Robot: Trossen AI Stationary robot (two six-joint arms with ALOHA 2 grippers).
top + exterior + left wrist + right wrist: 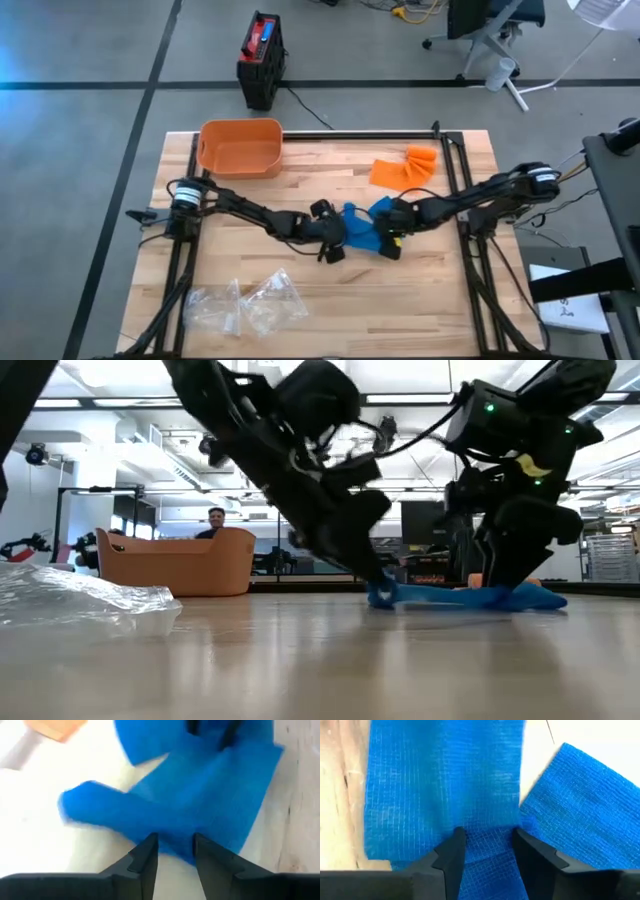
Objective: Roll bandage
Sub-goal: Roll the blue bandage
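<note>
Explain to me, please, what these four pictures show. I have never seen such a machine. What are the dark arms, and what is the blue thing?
These are two robot arms at a wooden table, each ending in a two-finger pincer. One picture looks down from above, one looks level across the tabletop, and two come from small cameras on the wrists.

The blue thing is a bandage, lying crumpled at the middle of the table. The left pincer and the right pincer meet over it. In each wrist picture the blue cloth lies between the two fingers, but both are still part open and not gripping it.

Also on the table: an orange bin, an orange bandage and clear plastic bags. A person shows behind the bin.
</note>
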